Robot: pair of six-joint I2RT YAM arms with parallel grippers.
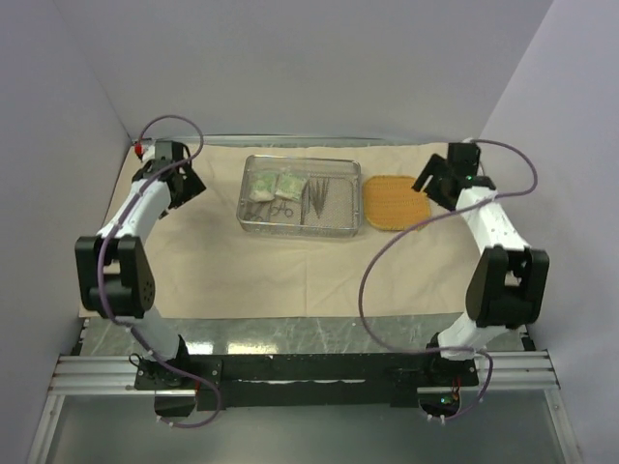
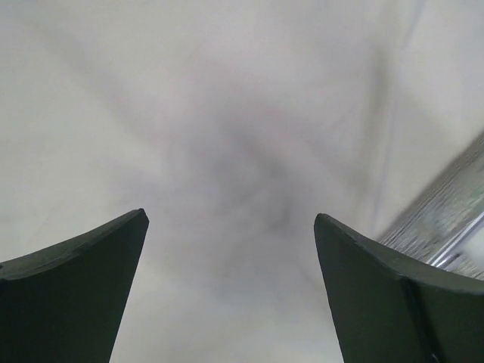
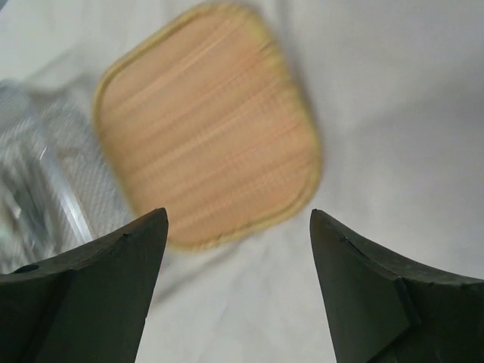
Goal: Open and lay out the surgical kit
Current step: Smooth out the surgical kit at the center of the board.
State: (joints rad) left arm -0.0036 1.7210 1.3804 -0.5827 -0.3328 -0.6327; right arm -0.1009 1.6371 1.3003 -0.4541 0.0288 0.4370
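- The large beige wrapping cloth [image 1: 242, 275] lies spread flat over the table [image 1: 338, 333], reaching from the back wall toward the arm bases.
- The rectangular steel wire-mesh tray [image 1: 300, 231] sits on the far middle of the cloth, between the 2 grippers.
- Inside the tray, 2 small green-white packets [image 1: 276, 184] lie at the far left, touching each other.
- Ring-handled forceps [image 1: 276, 207] lie just in front of the packets, in the tray's near left part.
- Thin steel tweezers [image 1: 317, 198] lie in the middle of the tray, to the right of the forceps; how many pieces there are is too small to tell.
- An orange rounded-square woven pad [image 1: 394, 202] lies flat on the cloth just beside the tray's right end.
- The left gripper [image 2: 231, 219] hangs over bare cloth near the far left corner, well apart from the tray; its jaws stand wide and nothing is between them.
- The right gripper [image 3: 238, 215] hovers above the right edge of the pad; its jaws are spread apart and hold nothing.
- In the right wrist view the tray's mesh shows blurred at the left, beside the pad.
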